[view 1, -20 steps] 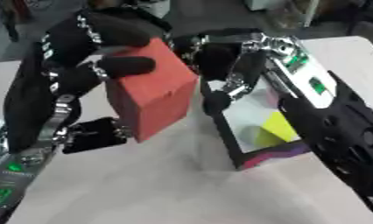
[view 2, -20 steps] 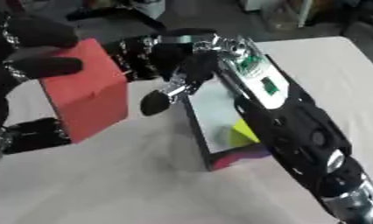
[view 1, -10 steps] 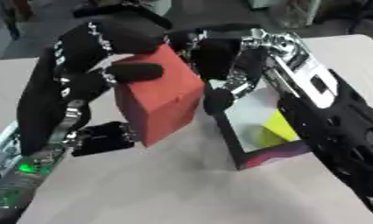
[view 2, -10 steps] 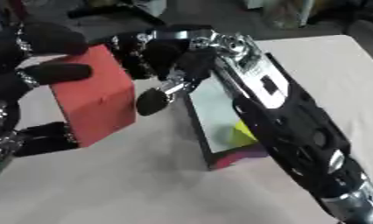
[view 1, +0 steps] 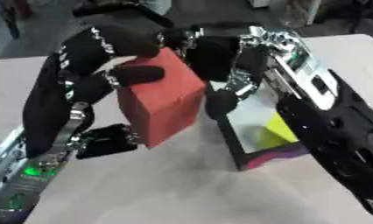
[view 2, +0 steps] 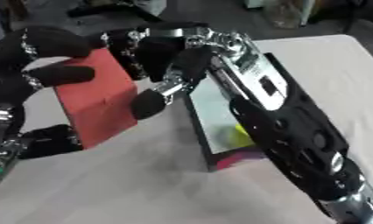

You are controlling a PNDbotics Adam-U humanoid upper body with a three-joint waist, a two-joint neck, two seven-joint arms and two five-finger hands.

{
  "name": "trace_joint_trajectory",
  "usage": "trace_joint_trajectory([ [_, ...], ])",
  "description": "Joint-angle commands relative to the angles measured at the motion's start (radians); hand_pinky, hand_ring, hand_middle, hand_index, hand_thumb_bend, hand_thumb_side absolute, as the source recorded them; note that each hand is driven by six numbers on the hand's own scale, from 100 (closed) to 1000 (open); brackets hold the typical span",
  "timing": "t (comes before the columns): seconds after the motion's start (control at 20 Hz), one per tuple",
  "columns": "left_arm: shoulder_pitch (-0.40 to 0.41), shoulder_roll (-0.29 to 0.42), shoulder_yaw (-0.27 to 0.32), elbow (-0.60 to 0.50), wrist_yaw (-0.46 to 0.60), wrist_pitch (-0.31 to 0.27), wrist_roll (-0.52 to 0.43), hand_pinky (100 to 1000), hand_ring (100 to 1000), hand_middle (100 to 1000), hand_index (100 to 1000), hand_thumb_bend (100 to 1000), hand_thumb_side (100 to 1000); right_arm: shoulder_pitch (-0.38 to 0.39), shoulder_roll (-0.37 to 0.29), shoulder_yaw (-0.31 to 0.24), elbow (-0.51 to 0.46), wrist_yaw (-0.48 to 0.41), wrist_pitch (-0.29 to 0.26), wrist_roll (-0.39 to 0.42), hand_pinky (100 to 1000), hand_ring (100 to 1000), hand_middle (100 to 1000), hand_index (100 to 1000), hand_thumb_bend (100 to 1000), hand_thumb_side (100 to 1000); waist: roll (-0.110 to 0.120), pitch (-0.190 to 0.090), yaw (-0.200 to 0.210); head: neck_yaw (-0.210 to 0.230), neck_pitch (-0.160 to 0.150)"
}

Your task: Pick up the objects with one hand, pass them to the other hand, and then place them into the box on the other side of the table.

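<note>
A red block (view 1: 163,105) is held up above the table, tilted. My left hand (view 1: 105,48) comes in from the left and is shut on it, fingers (view 1: 136,74) across the top face and thumb at the lower left side. My right hand (view 2: 170,52) reaches in from the right; its fingers curl over the block's upper back edge and its thumb (view 2: 147,105) touches the right face. Just right of the block stands the box (view 1: 274,156), dark-rimmed with a white floor and a yellow thing (view 1: 278,127) inside.
The pale table (view 1: 159,188) stretches bare in front of the block and box. My right forearm (view 1: 335,131) lies over the box's right side. Dark clutter shows beyond the table's far edge.
My left hand and the block have sunk slightly in the view. My right hand has closed in on the block, its thumb now against the right face.
</note>
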Motion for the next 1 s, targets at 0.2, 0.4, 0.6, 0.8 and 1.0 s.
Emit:
trace_joint_trajectory([
  [0.2, -0.017, -0.007, 0.006, -0.004, -0.003, 0.011, 0.007, 703, 688, 671, 583, 254, 100, -0.019, 0.001, 0.004, -0.029, -0.003, 0.019, 0.010, 1000, 1000, 838, 1000, 697, 264, -0.014, 0.002, 0.003, -0.003, -0.013],
  [0.4, -0.022, -0.012, 0.007, -0.005, -0.006, 0.017, 0.012, 703, 689, 671, 583, 257, 100, -0.018, 0.005, 0.005, -0.021, 0.016, 0.017, 0.010, 1000, 1000, 825, 1000, 688, 260, -0.013, 0.002, 0.003, -0.006, -0.012],
  [0.6, -0.027, -0.018, 0.005, -0.006, -0.009, 0.021, 0.013, 704, 689, 672, 584, 259, 100, -0.020, 0.014, 0.006, -0.010, 0.029, 0.019, 0.010, 1000, 1000, 804, 1000, 670, 264, -0.012, 0.002, 0.001, -0.008, -0.012],
  [0.8, -0.031, -0.027, 0.001, -0.003, -0.011, 0.018, 0.011, 705, 689, 672, 584, 259, 100, -0.020, 0.012, 0.002, -0.008, 0.029, 0.036, 0.010, 1000, 1000, 776, 1000, 647, 261, -0.011, 0.003, 0.000, -0.009, -0.014],
  [1.0, -0.032, -0.032, 0.000, 0.001, -0.013, 0.020, 0.006, 705, 689, 672, 584, 262, 100, -0.011, -0.002, -0.007, -0.015, 0.020, 0.054, 0.010, 1000, 1000, 709, 1000, 603, 221, -0.011, 0.004, -0.002, -0.007, -0.015],
])
